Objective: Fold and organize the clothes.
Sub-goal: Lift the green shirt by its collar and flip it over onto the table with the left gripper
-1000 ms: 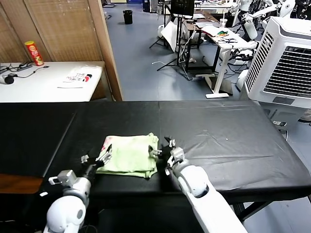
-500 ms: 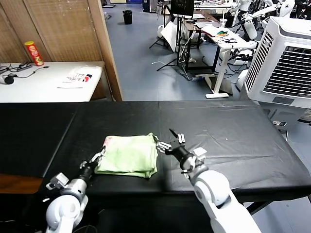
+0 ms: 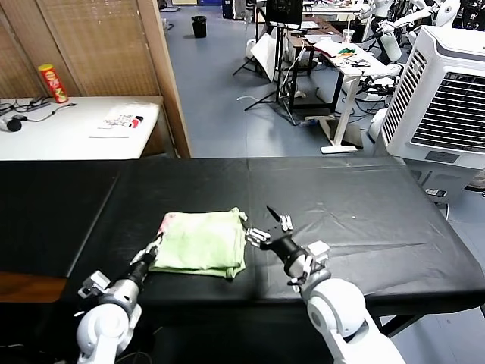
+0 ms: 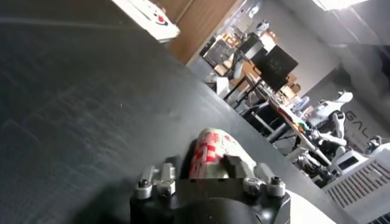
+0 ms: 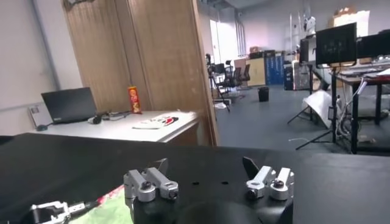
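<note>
The pale green shirt [image 3: 201, 243] lies folded into a compact rectangle on the black table [image 3: 364, 220], with its red-pink print at the far left corner. My left gripper [image 3: 151, 248] is low at the shirt's front left corner, jaws open, with the printed fold [image 4: 213, 155] lying just ahead between them. My right gripper [image 3: 271, 225] is open and empty, raised well above the table just right of the shirt. In the right wrist view its fingers [image 5: 159, 167] stand wide apart, and a strip of the shirt [image 5: 113, 204] shows low down.
A white side table [image 3: 45, 136] at the back left holds a printed white packet [image 3: 121, 119] and a red-yellow can [image 3: 53, 82]. A wooden partition [image 3: 114, 45] stands behind. A white air cooler [image 3: 447, 98] stands at the far right. The table's front edge is near both arms.
My right gripper has drawn away from the shirt's right edge, to the right and up, and is empty. My left gripper has come down at the shirt's left corner. The shirt stays folded.
</note>
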`<state>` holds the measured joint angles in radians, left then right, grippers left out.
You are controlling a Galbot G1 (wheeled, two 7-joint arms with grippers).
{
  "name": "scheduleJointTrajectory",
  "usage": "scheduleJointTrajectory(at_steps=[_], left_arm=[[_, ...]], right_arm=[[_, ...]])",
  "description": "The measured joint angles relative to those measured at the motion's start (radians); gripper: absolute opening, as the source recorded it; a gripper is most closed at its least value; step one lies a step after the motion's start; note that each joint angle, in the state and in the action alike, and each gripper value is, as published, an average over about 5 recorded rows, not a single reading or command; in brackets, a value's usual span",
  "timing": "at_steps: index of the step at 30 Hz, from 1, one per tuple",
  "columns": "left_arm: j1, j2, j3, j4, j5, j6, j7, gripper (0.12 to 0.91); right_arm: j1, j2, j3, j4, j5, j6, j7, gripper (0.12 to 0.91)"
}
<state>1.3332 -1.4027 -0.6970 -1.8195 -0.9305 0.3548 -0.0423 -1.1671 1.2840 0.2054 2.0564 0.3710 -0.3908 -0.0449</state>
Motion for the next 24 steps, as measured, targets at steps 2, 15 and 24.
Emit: scheduleJointTrajectory(at_steps=[2,15,24], left_arm=[[-0.002,-0.003,0.000,-0.005,0.014,0.001,-0.007,0.190],[0.002,0.048,-0.022,-0.057,0.269,0.024,-0.055,0.142],[0.046,0.210,-0.092,-0.091,0.383,0.011,-0.033,0.142]], right_arm=[[-0.005,0.005,0.001,0.000,-0.006,0.002,0.000,0.798],[-0.064,0.033,0.036,0.001,-0.117,0.008,0.014,0.798],[-0.094,0.036,0.049,0.002,-0.156,0.003,0.028,0.798]])
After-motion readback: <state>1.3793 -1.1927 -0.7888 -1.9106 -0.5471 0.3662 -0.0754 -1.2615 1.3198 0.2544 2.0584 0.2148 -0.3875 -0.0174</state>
